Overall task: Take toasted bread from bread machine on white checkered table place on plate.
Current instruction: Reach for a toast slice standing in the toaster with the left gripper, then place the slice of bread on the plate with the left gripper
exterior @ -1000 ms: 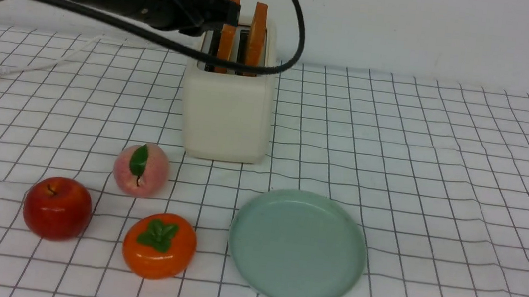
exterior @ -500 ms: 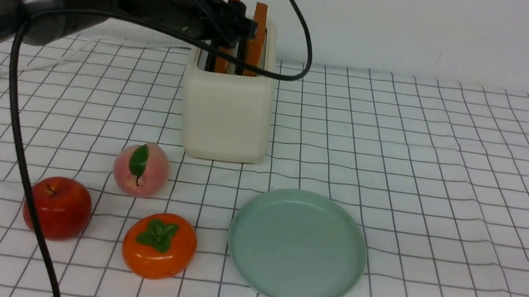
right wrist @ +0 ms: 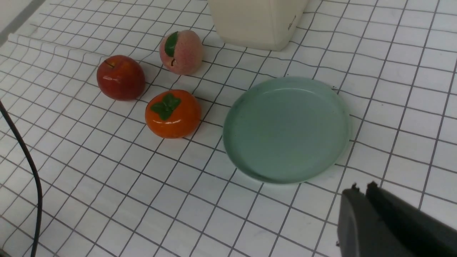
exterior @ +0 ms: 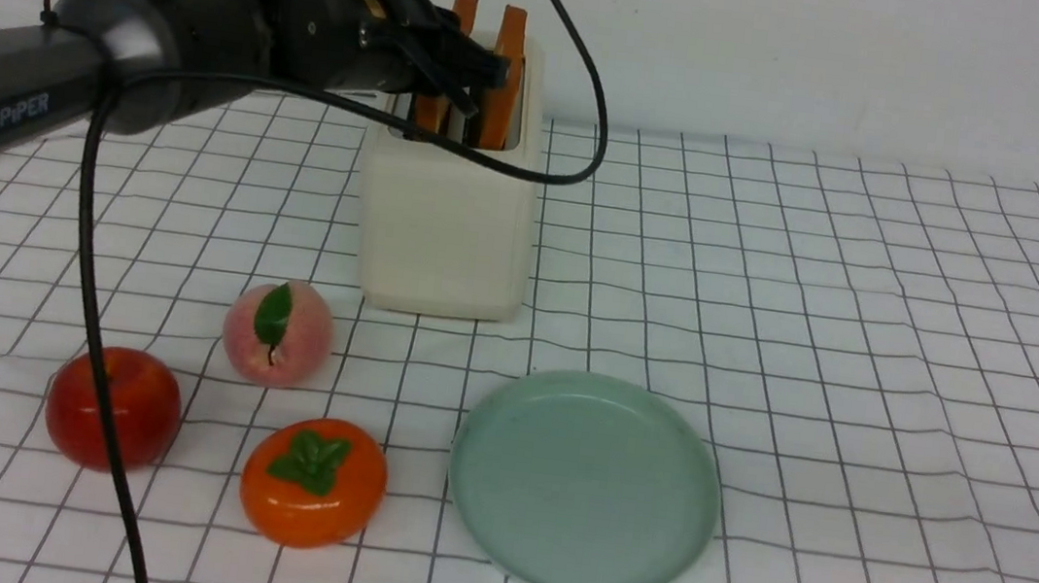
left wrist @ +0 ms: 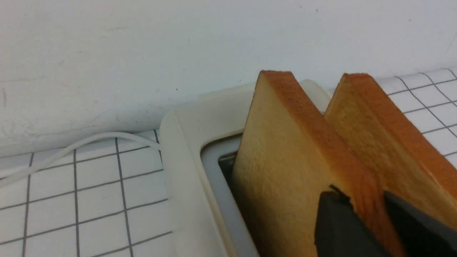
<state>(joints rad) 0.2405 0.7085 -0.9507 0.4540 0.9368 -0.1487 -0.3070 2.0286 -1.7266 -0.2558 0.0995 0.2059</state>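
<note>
Checkered table (exterior: 874,273): two toast slices (left wrist: 285,171), one plate (exterior: 584,483); left pincer (left wrist: 362,203) grips one, right pincer (right wrist: 364,189) closed.

Front camera looks across the table (exterior: 874,273) to the wall (exterior: 850,55). Left wrist camera sits close against the bread machine (left wrist: 182,178). Right wrist camera looks down on the plate (right wrist: 285,128), shared with front.

Two golden slices of toasted bread (exterior: 512,32) stand upright in the cream bread machine (exterior: 444,224) on the white checkered table (exterior: 868,321); the mint-green plate (exterior: 585,485) lies just in front of it.
</note>
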